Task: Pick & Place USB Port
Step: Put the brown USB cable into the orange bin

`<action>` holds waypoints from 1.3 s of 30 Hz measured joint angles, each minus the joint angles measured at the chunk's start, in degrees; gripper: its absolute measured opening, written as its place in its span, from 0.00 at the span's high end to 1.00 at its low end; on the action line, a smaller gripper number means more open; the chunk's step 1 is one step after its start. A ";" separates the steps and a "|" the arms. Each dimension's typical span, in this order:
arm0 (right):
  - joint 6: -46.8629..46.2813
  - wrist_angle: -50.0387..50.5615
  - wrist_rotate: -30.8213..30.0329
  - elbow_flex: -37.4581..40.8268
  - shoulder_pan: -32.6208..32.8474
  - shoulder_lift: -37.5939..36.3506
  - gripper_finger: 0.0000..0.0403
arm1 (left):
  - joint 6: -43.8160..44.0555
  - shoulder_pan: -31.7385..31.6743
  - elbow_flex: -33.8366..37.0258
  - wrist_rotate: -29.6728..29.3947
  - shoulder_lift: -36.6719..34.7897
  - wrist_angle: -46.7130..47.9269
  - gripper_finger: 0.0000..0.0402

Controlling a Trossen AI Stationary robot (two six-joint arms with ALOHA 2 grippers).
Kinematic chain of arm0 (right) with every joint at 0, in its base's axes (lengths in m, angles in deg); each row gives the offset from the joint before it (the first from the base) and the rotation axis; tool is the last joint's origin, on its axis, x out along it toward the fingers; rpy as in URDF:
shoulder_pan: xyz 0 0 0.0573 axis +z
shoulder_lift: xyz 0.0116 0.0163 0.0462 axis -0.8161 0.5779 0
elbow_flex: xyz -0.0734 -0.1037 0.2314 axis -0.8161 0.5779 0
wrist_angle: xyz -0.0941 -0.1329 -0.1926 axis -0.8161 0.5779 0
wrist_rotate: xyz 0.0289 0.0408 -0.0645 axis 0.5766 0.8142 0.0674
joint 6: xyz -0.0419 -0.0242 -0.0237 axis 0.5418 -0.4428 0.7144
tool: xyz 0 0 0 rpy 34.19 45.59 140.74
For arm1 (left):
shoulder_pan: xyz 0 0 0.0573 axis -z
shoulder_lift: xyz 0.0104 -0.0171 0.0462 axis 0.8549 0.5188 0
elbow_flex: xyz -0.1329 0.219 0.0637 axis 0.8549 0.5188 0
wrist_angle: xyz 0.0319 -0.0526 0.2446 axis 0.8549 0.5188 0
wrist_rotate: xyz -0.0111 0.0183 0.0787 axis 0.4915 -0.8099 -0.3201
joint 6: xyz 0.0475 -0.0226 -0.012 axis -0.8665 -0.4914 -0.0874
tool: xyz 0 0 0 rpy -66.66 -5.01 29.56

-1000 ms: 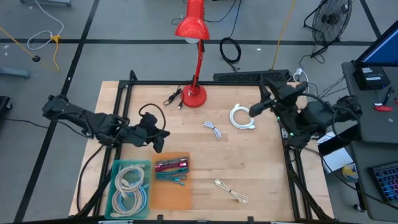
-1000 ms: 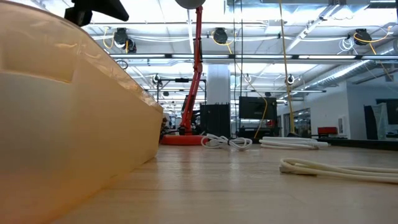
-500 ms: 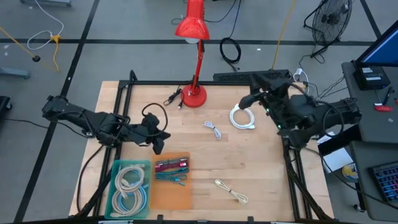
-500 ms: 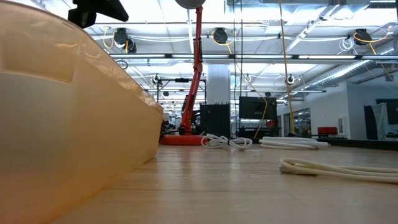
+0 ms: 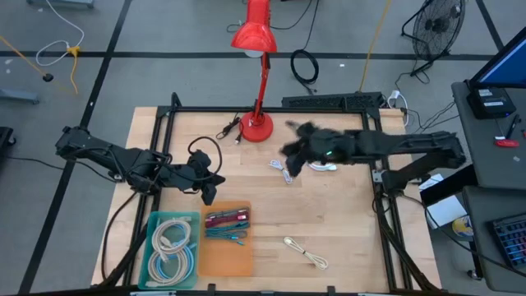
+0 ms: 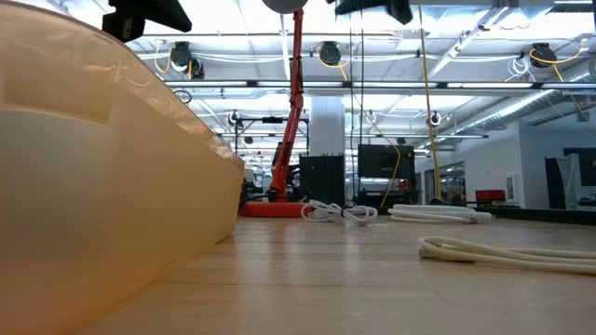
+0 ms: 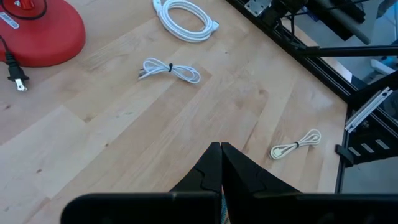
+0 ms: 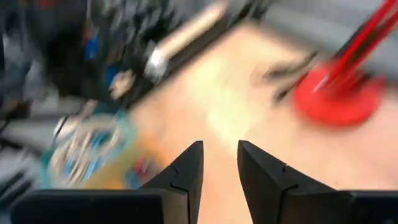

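Observation:
Three bundled USB cables lie flat on the wooden table: a small grey-white one (image 5: 283, 171) (image 7: 169, 70) at mid-table, a white coil (image 7: 186, 12) partly hidden under my right arm in the high view, and a cream one (image 5: 305, 252) (image 7: 297, 143) toward the near edge. My right gripper (image 5: 285, 153) (image 8: 220, 158) hovers open over mid-table, close to the grey-white cable, with nothing between its fingers. My left gripper (image 5: 211, 191) (image 7: 221, 155) is shut above the table, just beyond the orange tray (image 5: 228, 242), and touches nothing.
A red desk lamp (image 5: 256, 123) stands at the table's far middle, its plug (image 7: 15, 81) lying beside the base. A teal tray (image 5: 173, 249) of coiled cables sits next to the orange tray with coloured cables at the near left. A black frame (image 5: 382, 205) borders the table.
My right gripper has swung from the table's right edge toward the middle, sinking and turning as it went, and now shows at the top of the low view. Its arm now covers part of the white coil. The cables have kept still.

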 joint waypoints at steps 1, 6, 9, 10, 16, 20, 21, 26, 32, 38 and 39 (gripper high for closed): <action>-1.25 0.63 3.27 0.00 0.11 1.09 0.78 | -0.15 0.00 0.02 -0.01 0.00 0.00 0.99; -7.76 3.56 15.69 0.02 4.16 7.20 0.78 | -0.16 0.00 0.02 0.39 0.00 0.02 0.99; -10.69 6.58 20.01 0.00 7.90 10.07 0.78 | -0.03 0.11 0.02 0.45 0.00 -0.01 0.99; -11.80 8.45 20.22 0.00 9.34 10.90 0.78 | 0.39 0.25 0.02 0.46 0.00 0.00 0.99; -18.59 15.32 22.80 0.02 18.08 14.40 0.78 | 0.60 1.43 0.02 0.75 0.00 0.37 0.99; -23.58 15.25 21.85 0.00 23.86 15.78 0.78 | 1.92 2.18 0.02 0.91 0.00 0.37 0.99; -24.65 14.81 21.15 0.00 24.97 16.23 0.78 | 2.41 2.38 0.02 0.87 0.02 0.38 0.99; -30.94 13.26 19.39 0.02 29.50 18.38 0.78 | 4.97 3.67 0.04 0.41 0.28 -0.23 0.99; -36.33 8.51 13.01 0.00 34.57 22.29 0.84 | 9.09 6.20 0.11 0.39 2.79 -1.42 0.99; -43.31 9.45 9.50 0.02 38.00 28.90 0.95 | 11.89 9.88 0.11 0.40 7.96 -4.40 0.99; -44.00 9.41 9.89 0.01 38.21 29.78 0.96 | 12.00 10.36 0.11 0.42 8.98 -4.93 0.99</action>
